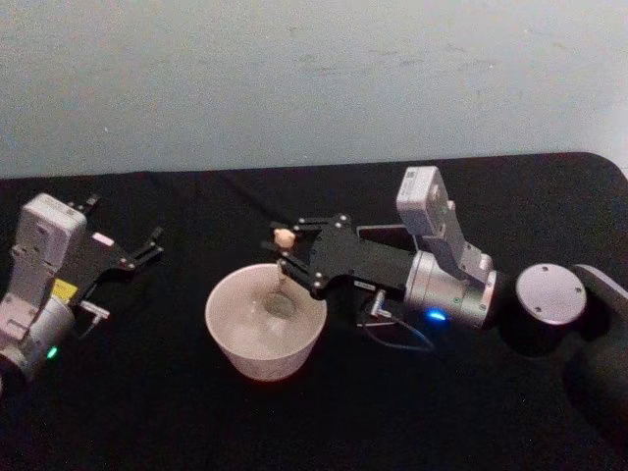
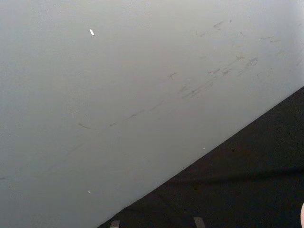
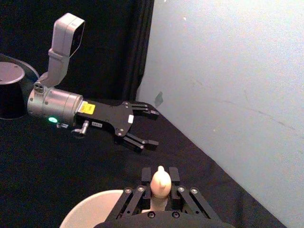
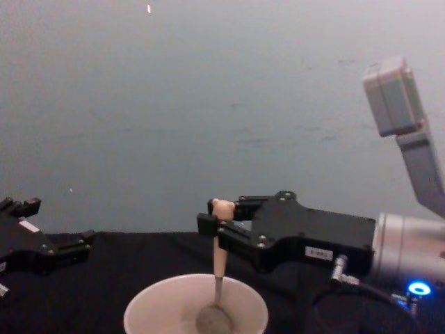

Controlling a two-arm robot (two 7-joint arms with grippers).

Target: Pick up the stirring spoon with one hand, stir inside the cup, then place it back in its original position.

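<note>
Stirring spoon (image 4: 219,268): near upright, its peach handle clamped between the right tool's fingers. The small bear head stands just above them, and the metal bowl hangs down inside the cup (whether it touches the cup's floor cannot be told).
Cup (image 1: 263,361): wide, cream-white, standing on the table near the middle, just left of the right tool's body and below its fingertips.
Right tool (image 1: 285,247): reaches in from the right and lies level over the cup's far rim. Its fingers are drawn in tight on the spoon's handle, one on each side.
Left tool (image 3: 153,128): at the left side of the table, well apart from the cup. Its two fingers are spread wide with nothing between them, and they point towards the far wall.
Holder (image 1: 378,234): dark and square, beneath the right tool. It is mostly hidden under the tool, so that little more than its edges can be seen.
Table (image 1: 196,422): covered in black cloth and running back to a pale wall.
</note>
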